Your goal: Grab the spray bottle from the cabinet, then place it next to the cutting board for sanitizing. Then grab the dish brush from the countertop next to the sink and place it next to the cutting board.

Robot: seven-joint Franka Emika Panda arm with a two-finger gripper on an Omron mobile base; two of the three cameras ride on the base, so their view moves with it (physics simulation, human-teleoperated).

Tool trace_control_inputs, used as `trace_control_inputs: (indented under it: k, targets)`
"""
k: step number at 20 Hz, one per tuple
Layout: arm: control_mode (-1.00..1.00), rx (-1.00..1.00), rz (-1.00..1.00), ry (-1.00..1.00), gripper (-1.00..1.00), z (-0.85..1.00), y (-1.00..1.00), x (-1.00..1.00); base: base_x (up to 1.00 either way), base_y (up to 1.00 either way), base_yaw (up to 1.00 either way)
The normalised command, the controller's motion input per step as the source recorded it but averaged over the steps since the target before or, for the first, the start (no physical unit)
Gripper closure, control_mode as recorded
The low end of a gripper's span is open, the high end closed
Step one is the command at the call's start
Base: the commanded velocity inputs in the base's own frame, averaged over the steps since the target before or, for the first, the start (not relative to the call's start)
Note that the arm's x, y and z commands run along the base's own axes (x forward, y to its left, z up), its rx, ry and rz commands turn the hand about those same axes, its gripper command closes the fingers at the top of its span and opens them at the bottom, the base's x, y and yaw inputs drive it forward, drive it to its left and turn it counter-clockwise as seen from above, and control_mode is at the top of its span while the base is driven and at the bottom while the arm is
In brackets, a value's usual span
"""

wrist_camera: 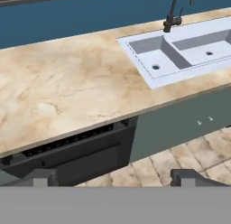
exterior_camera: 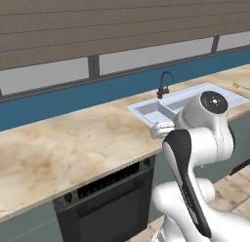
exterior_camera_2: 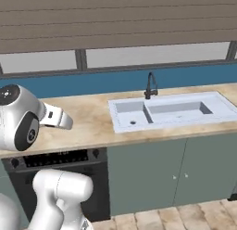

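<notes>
This is a home kitchen, and the sink (exterior_camera_2: 171,111), a white double basin, is the clearest sign of it. It is set into a beige marble-look countertop (exterior_camera: 73,143), with a slim black faucet (exterior_camera_2: 150,86) behind it against a blue backsplash (exterior_camera_2: 111,83). Below the sink stand grey-green cabinet doors (exterior_camera_2: 148,175), a black built-in oven (exterior_camera: 110,207) sits under the counter to its left, and windows (exterior_camera_2: 152,55) run above it.

No readable text, label or number appears anywhere.
</notes>
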Motion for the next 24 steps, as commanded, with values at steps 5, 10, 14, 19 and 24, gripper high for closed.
trace_control_inputs:
  k: [5, 10, 14, 19, 24]
  targets:
    - [1.0, 0.0, 0.0, 0.0, -1.0, 0.0, 0.0, 0.0, 0.57, -1.0, 0.18]
    - [1.0, 0.0, 0.0, 0.0, -1.0, 0.0, 0.0, 0.0, 0.63, -1.0, 0.18]
    - [1.0, 0.0, 0.0, 0.0, -1.0, 0.0, 0.0, 0.0, 0.55, -1.0, 0.22]
    - [1.0, 0.0, 0.0, 0.0, -1.0, 0.0, 0.0, 0.0, 0.49, -1.0, 0.28]
    - [1.0, 0.0, 0.0, 0.0, -1.0, 0.0, 0.0, 0.0, 0.42, -1.0, 0.25]
